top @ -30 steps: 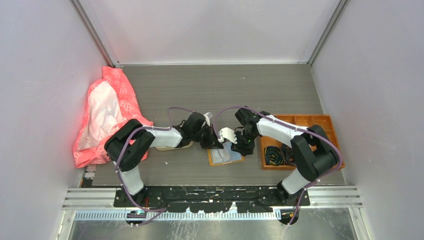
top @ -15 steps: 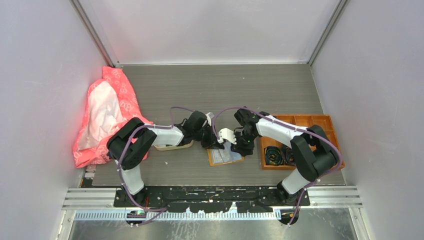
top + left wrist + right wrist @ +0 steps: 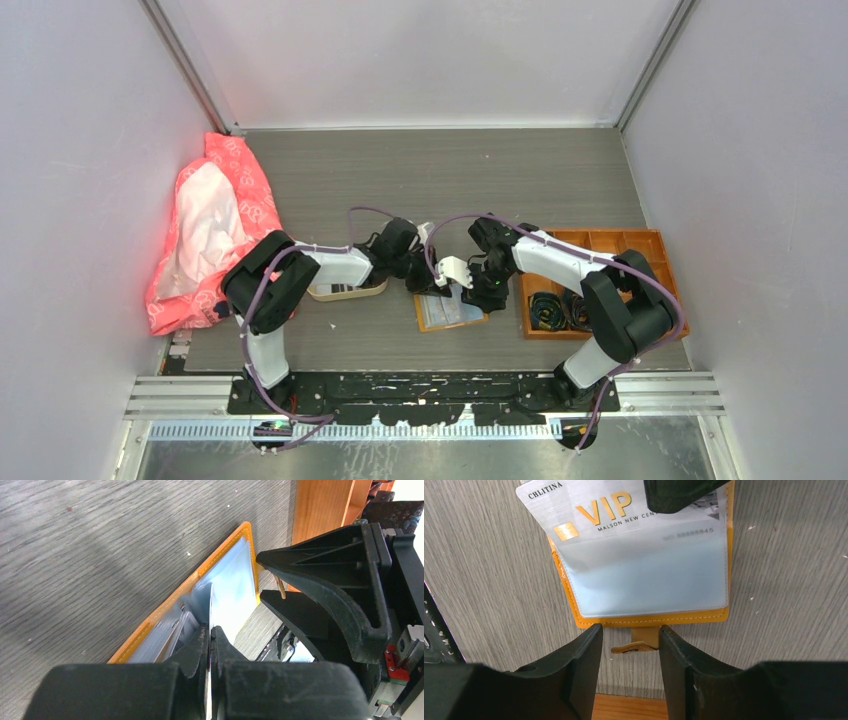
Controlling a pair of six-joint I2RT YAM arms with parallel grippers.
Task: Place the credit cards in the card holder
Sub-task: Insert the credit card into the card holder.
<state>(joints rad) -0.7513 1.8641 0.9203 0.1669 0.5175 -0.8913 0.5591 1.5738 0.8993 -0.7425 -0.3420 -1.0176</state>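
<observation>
Since the earlier frame, the left arm's elbow has swung right, uncovering more of the beige tray (image 3: 345,291). Left gripper (image 3: 211,632) is clamped on the VIP card (image 3: 589,515), whose lower part is already inside the clear pocket of the card holder (image 3: 644,580), lying open on the surface (image 3: 774,555). Right gripper (image 3: 630,629), jaws apart, straddles the snap tab (image 3: 636,645) without gripping it. Risk: the card sits skewed, one corner outside the pocket; further pushing could jam it on the pocket edge or slide the unclamped holder.

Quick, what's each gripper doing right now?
Left gripper: closed, holding a credit card at the card holder.
Right gripper: open, straddling the holder's snap tab.
</observation>
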